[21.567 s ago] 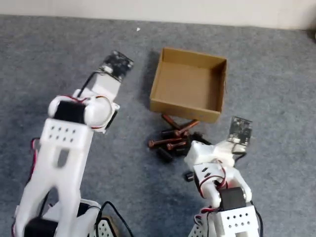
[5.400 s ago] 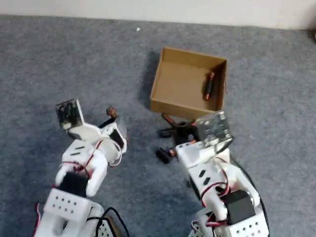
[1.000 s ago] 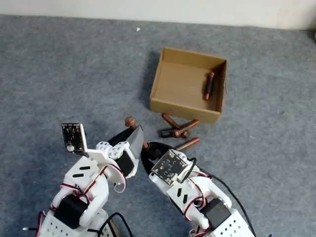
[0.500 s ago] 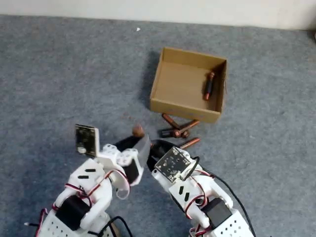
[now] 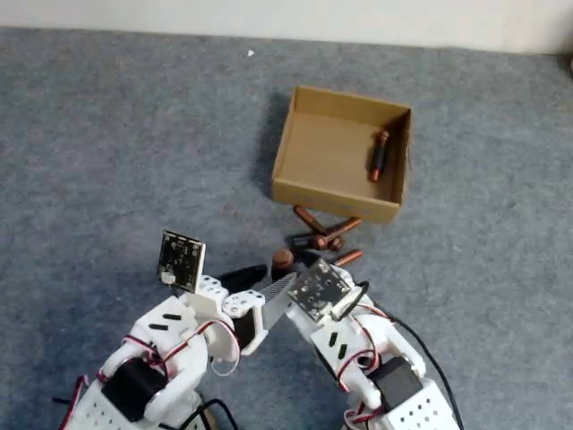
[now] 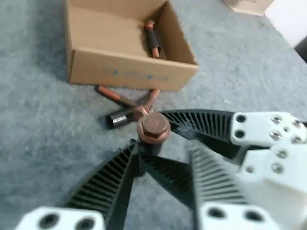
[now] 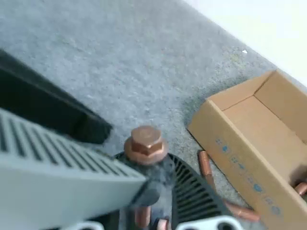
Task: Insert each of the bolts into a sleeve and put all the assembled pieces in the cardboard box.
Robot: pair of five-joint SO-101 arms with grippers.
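We look down on a grey, carpet-like table (image 5: 125,134). On it sits an open, square, brown cardboard box (image 5: 333,199), toward the far side and right of centre in the high view. Just in front of the box's near wall lies a small cluster of loose parts. We make out a copper-coloured metal bolt (image 5: 305,216) angled close to that wall and a second copper bolt (image 5: 346,226) slanting toward it. A short black cylindrical sleeve (image 5: 300,240) lies beside where they meet, and a third copper bolt (image 5: 349,258) lies a little apart, nearer to us.
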